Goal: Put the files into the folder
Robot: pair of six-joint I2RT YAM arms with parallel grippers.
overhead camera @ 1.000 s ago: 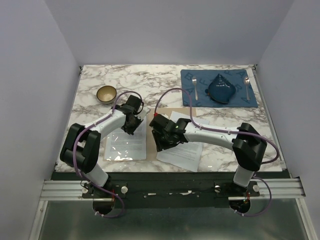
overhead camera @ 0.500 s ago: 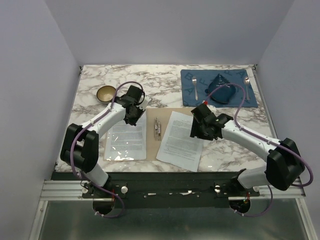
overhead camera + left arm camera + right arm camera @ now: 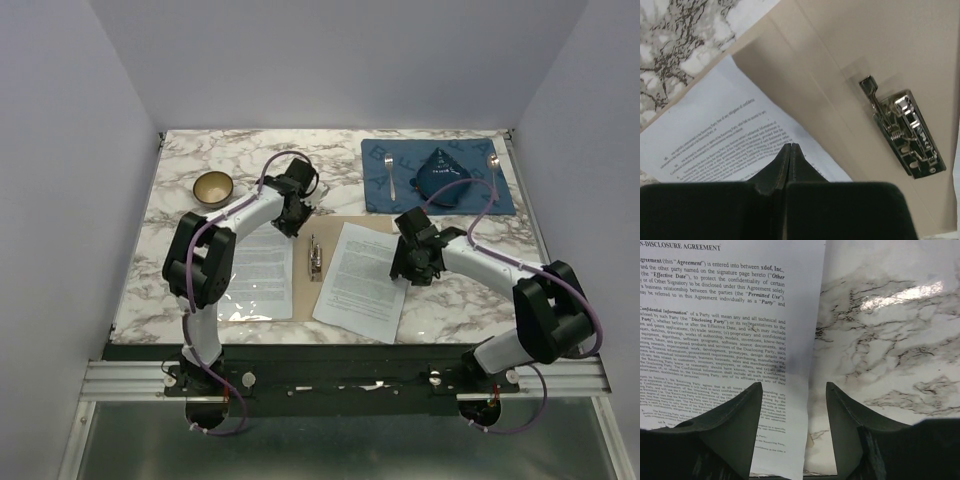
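The folder (image 3: 325,228) lies open and flat on the marble counter (image 3: 250,160), its two tan leaves spread to either side of the metal clip (image 3: 314,258) on the spine. The files are two printed white sheets. The left sheet (image 3: 255,270) rests on the left leaf. The right sheet (image 3: 360,280) lies tilted over the right leaf, and the right wrist view shows its right edge lying directly against bare marble. Neither sheet is under the clip, which sits uncovered between them. The left claw (image 3: 292,215) hangs over the far end of the left sheet; its fingers (image 3: 782,162) are pressed together with nothing between them, and I cannot tell whether they touch the paper. The right claw (image 3: 410,262) is spread wide over the right sheet's right edge, one finger above the text and the other above the marble, and it holds nothing. At the far left stands a small tan bowl (image 3: 212,187). At the far right a blue placemat (image 3: 375,195) carries a fork (image 3: 390,175), a spoon (image 3: 494,165) and a folded dark blue napkin (image 3: 442,178).
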